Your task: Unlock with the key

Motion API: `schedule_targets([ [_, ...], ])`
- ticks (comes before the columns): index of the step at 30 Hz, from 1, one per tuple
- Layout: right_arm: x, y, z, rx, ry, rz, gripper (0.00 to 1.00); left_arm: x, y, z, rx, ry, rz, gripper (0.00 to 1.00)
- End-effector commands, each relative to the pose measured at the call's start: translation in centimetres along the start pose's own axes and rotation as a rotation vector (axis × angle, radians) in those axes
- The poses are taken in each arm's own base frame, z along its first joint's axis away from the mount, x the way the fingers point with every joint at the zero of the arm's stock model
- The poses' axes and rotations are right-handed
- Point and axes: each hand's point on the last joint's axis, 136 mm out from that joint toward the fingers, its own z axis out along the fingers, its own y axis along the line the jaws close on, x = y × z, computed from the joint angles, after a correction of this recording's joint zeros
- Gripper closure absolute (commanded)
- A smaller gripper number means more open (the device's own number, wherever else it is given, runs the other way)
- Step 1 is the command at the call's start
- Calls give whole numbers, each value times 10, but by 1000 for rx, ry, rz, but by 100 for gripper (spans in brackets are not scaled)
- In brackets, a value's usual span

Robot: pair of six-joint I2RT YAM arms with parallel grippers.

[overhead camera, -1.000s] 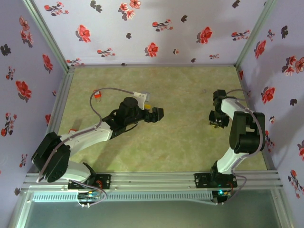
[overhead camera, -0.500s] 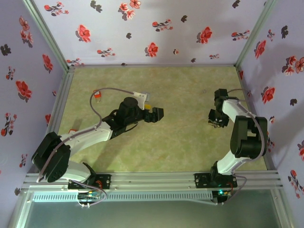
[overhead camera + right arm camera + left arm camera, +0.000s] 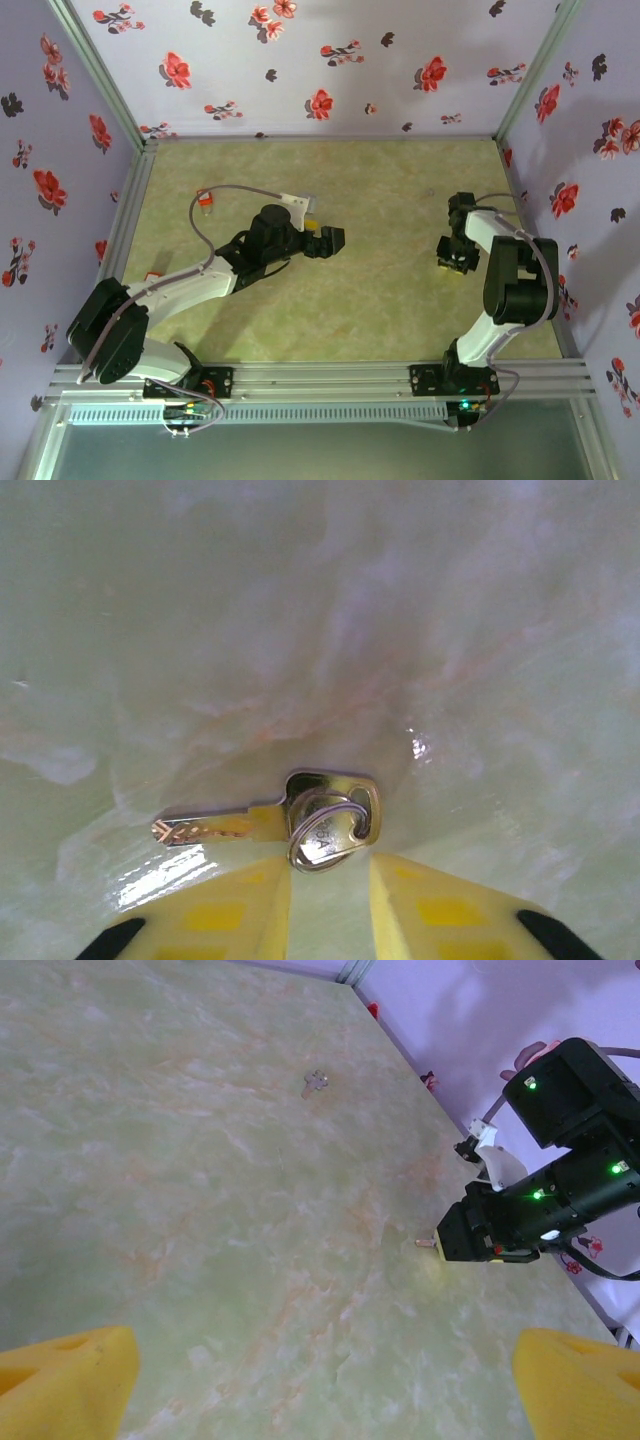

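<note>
Tabletop point(image 3: 330, 310): green marbled slab is lying glossy under lilac flowered walls
Key point(image 3: 278, 816): is lying flat on the tabletop toward the right side of the table, directly under the right arm's wrist; blade is pointing away to one side, head is facing the fingers; split ring point(image 3: 322, 844) is hanging through the head
Handling: probably light, stiff and thin; on this shiny surface it is likely skating under a nudge; lying flat, it is offering little edge to pinch; the head looks the better hold, leaving the blade free for a lock; the loose ring would be letting it swing
Right gripper point(image 3: 330, 872): is pointing down at the key; jaws are standing narrowly apart with the ring sitting in the gap; whether the pads are pressing on it I cannot tell
Left gripper point(image 3: 320, 1365): jaws are standing wide apart, carrying nothing; is hovering over bare tabletop, well apart from the key
</note>
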Motion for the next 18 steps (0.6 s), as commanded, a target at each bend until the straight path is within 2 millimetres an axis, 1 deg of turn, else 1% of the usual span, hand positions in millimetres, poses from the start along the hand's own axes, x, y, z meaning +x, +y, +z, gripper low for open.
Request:
schedule_targets([
  [1,5,-8,5,32,19,21,78,-1,-4,2,17,-11,4,4],
  [8,7,-11,6,48,16,21,85,1,-3,3,15,-7,5,4],
  [18,4,-14,1,64,4,19,90,2,-2,4,14,-6,6,4],
])
